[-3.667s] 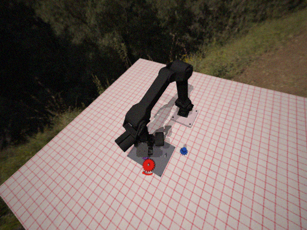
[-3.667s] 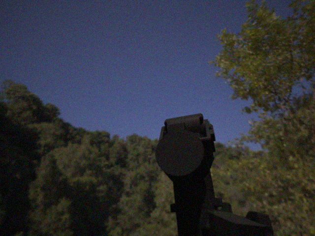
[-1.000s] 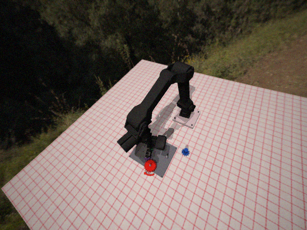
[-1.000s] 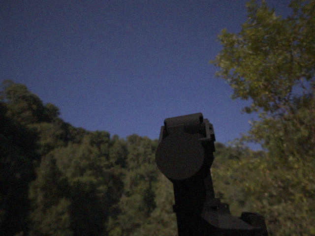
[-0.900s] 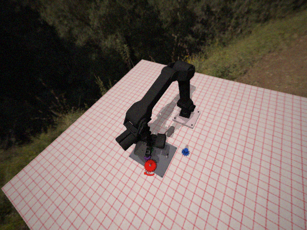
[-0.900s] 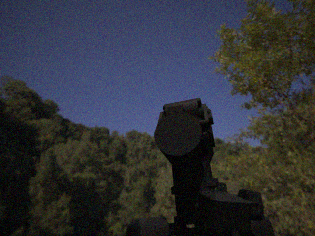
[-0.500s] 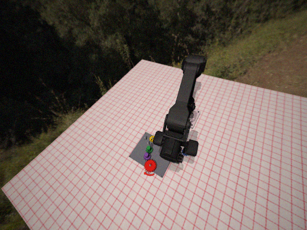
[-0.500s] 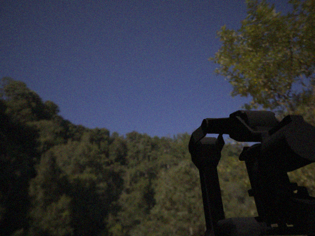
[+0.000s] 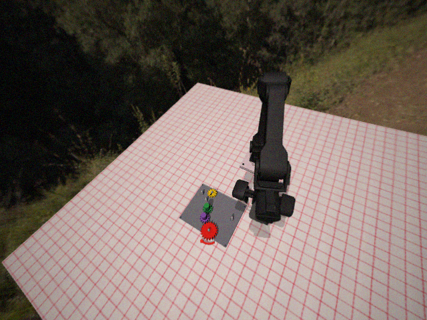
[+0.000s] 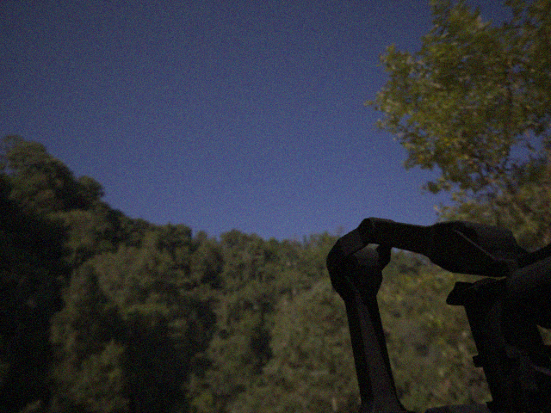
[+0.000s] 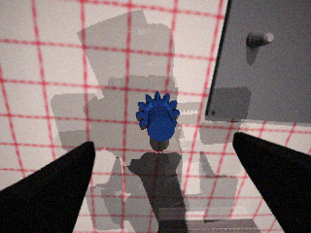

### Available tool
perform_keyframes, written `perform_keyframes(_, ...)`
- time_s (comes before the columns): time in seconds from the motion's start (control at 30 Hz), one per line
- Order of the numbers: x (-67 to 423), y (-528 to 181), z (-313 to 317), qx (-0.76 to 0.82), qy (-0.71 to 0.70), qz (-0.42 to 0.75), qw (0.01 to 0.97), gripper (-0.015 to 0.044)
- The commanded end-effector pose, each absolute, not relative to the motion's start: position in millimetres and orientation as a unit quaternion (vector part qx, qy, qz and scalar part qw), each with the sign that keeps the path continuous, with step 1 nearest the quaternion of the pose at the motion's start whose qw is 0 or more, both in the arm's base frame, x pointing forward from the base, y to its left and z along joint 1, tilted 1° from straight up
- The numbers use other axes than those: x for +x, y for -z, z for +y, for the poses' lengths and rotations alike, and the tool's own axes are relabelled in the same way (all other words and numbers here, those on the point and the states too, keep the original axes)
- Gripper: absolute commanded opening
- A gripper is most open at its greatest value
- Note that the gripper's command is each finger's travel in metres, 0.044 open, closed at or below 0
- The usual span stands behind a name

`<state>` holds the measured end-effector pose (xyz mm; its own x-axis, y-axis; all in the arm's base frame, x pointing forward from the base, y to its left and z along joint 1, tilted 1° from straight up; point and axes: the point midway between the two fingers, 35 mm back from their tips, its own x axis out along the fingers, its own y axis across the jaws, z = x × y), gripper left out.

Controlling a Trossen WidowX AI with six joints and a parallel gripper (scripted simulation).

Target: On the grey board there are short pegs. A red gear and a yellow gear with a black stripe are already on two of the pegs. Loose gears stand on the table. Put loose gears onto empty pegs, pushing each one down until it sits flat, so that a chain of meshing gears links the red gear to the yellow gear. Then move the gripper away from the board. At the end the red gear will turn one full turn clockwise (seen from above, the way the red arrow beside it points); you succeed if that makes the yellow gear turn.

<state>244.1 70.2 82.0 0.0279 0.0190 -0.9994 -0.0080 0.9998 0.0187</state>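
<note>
A grey board (image 9: 220,225) (image 11: 287,87) holds a red gear (image 9: 213,235) near its front edge and a yellow gear (image 9: 214,195) near its back. A purple gear (image 9: 204,217) stands close beside the red one. A green gear (image 9: 207,207) stands between purple and yellow; a narrow gap seems to show before the yellow. Meshing and seating are too small to tell. A blue gear (image 11: 157,116) with a round handle stands on the table, hidden by the arm in the top view. My gripper (image 11: 165,143) is wide open and empty above the blue gear, beside the board.
An empty peg (image 9: 232,219) (image 11: 261,39) stands on the board's right side. Another peg (image 9: 202,191) stands near its back left corner. A red arrow (image 9: 207,243) lies beside the red gear. The arm's pale base plate (image 9: 246,166) is behind the board. The exterior view shows only the arm and trees.
</note>
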Motion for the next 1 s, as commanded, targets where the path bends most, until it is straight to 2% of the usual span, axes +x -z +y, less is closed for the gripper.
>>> perform_keyframes(0.0, 241.6, -73.0, 70.9, 0.005, -0.007, 0.702, 0.712, 0.044)
perform_keyframes(0.87, 242.3, -45.8, 71.1, 0.005, -0.007, 0.702, 0.712, 0.044)
perform_keyframes(0.97, 242.3, -45.8, 71.1, 0.005, -0.007, 0.702, 0.712, 0.0361)
